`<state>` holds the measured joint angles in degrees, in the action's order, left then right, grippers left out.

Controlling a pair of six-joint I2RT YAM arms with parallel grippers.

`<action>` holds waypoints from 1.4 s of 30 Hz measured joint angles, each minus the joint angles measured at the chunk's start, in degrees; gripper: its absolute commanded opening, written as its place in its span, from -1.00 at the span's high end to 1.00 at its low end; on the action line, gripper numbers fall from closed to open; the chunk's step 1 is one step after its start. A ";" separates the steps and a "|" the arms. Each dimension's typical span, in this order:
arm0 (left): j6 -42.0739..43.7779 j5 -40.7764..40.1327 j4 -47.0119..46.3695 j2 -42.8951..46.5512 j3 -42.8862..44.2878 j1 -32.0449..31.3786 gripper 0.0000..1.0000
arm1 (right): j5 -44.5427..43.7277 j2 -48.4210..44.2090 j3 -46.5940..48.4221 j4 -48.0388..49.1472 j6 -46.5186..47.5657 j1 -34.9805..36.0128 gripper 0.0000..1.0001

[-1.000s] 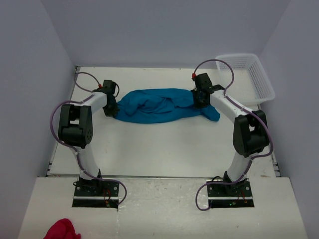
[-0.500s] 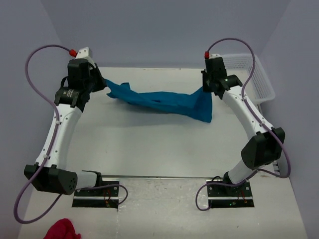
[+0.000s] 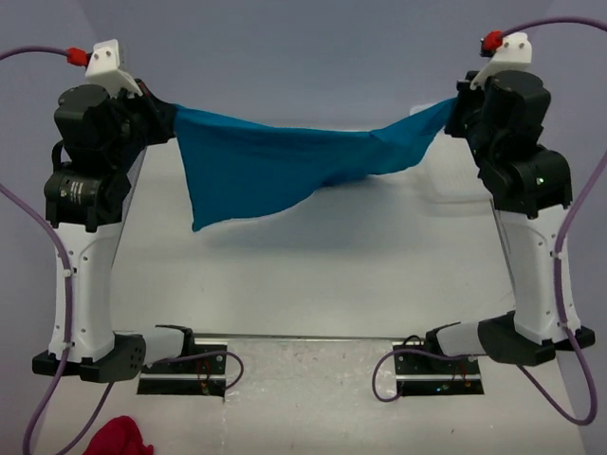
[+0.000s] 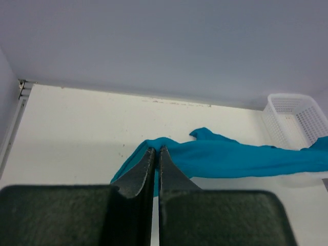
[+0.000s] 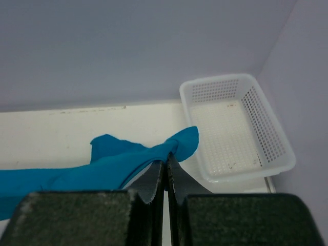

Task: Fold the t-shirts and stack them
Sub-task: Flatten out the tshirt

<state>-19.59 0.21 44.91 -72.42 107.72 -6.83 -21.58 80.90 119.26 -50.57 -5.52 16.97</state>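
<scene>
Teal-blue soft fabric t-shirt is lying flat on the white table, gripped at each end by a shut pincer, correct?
Not quite. The teal-blue soft fabric t-shirt is not lying flat on the white table; it hangs in the air above it, stretched between the two arms, as the top external view shows. It is gripped at each end by a shut pincer, the left pincer and the right pincer.

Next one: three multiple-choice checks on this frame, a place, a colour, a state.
1. Where is the teal t-shirt? A stretched in the air above the table; B flat on it; C draped over one arm.
2. What colour is the cloth bundle at the near left corner? A yellow; B red; C green.
3. How are the left hand and right hand? A both open; B only the left shut; C both shut on the t-shirt.
Answers: 1 A, it hangs between the hands; 2 B, the top view shows red; 3 C, each wrist view shows fingers closed on fabric.
</scene>
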 measured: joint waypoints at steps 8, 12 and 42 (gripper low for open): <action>0.96 4.63 0.83 2.86 8.44 0.00 1.00 | 2.29 -12.24 3.45 -2.29 1.09 0.00 1.00; 0.90 8.61 -0.13 6.82 9.05 0.00 1.00 | 5.86 -14.95 11.58 -4.33 1.51 0.00 1.00; -0.72 17.35 -6.32 15.61 7.65 0.00 1.00 | 33.38 -31.10 7.45 0.33 -1.55 -0.04 1.00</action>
<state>-20.32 17.56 38.59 -56.82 115.37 -6.83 11.79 49.80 126.72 -50.24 -7.07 16.93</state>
